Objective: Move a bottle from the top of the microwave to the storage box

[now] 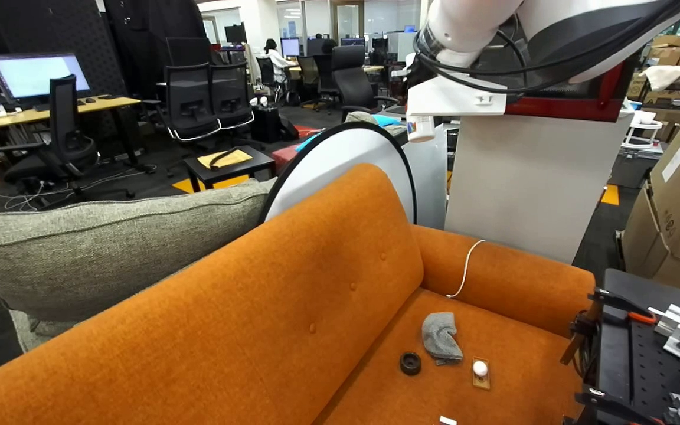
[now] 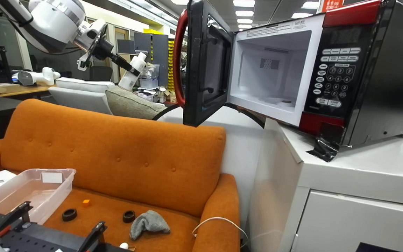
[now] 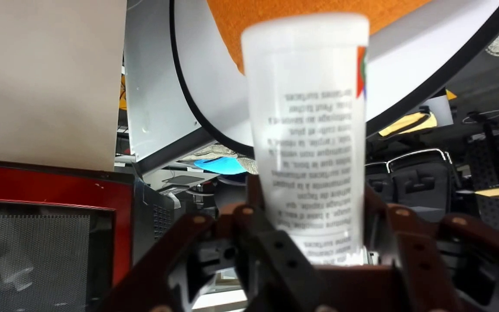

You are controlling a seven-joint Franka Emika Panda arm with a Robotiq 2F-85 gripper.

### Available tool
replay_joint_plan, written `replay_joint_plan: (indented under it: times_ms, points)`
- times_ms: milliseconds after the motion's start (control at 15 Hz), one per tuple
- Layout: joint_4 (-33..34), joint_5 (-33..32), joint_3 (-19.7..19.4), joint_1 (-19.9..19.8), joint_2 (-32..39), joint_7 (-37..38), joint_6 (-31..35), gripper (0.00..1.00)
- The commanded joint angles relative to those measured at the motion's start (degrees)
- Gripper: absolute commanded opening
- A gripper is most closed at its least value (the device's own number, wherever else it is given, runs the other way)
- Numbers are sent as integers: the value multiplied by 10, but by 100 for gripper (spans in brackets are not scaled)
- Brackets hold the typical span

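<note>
My gripper (image 2: pixel 134 71) is shut around the white bottle (image 2: pixel 129 81) and holds it tilted in the air, beyond the sofa back in an exterior view. In the wrist view the bottle (image 3: pixel 306 130), with printed text, stands between the fingers (image 3: pixel 312 197). In an exterior view only the lower end of the bottle (image 1: pixel 421 128) shows; a white mount hides the fingers. The microwave (image 2: pixel 341 70) has a red frame and an open door, and stands on a white cabinet. Its red frame also shows in the wrist view (image 3: pixel 54 193). A clear plastic storage box (image 2: pixel 55 197) sits at the lower left.
An orange sofa (image 1: pixel 293 283) holds a grey cloth (image 1: pixel 440 337) and black rings (image 1: pixel 410 363). A grey cushion (image 1: pixel 121 254) and a round white panel (image 1: pixel 340 171) stand behind it. A black perforated platform (image 1: pixel 653 348) with clamps is in front. The microwave door (image 2: pixel 208 66) juts out.
</note>
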Motion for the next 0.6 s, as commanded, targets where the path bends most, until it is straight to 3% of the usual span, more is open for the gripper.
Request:
replay_joint_plan:
  times_ms: [0, 267, 333, 533]
  points:
    - [-9, 21, 7, 2, -22, -10, -10, 26]
    - [-6, 20, 10, 1, -14, -1, -1, 26]
    - [-6, 21, 12, 2, -14, -1, -1, 51]
    - [-7, 21, 11, 1, -9, -1, -1, 51]
